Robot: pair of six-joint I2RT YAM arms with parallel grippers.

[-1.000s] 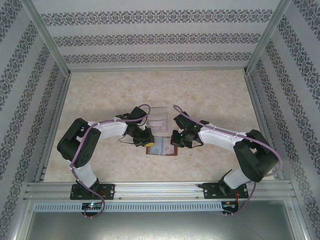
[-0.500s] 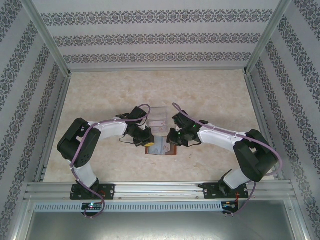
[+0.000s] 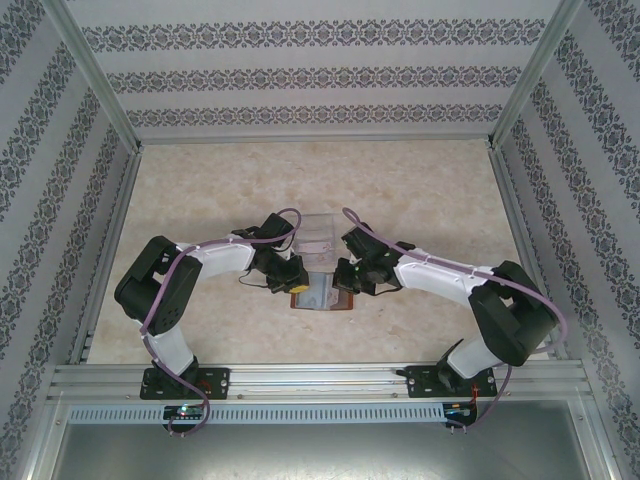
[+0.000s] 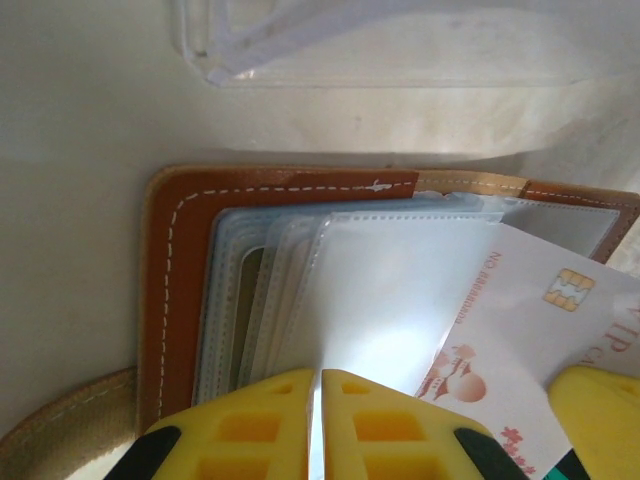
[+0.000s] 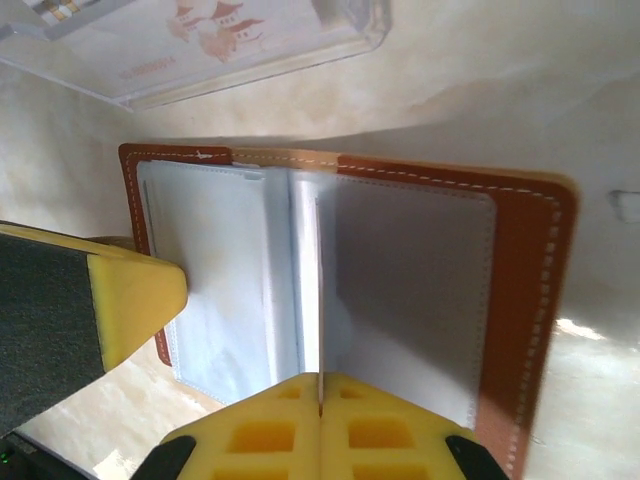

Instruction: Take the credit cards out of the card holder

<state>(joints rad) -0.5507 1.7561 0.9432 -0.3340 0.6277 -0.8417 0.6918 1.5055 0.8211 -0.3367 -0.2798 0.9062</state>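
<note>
Left gripper (image 4: 320, 388): the jaws are closed, pinching the near edge of a clear sleeve (image 4: 390, 290) that fans up from the card holder (image 4: 180, 260). In the top view this gripper sits at 9 o'clock of the holder. The card holder lies open and flat on the table (image 3: 420, 190), brown cover down, with the clear tray (image 3: 320, 216) at its 12 o'clock, just beside it but not touching. A pale credit card (image 4: 530, 330) with a gold chip and red print projects partway from the pockets toward 4 o'clock in the left wrist view. Right gripper (image 5: 320, 392): the jaws are closed on a thin edge seen end-on. Judged against the left wrist view, this is the projecting card, though the contact itself is not clearly visible. Step in hand: drawing this card free. Procedure: pull upward and toward 9 o'clock of the holder, so the card does not bind on the stitched seam. Hold the left pinch firm to stop the holder sliding or folding. Once the card's trailing edge clears the sleeve, carry it toward the tray.
</note>
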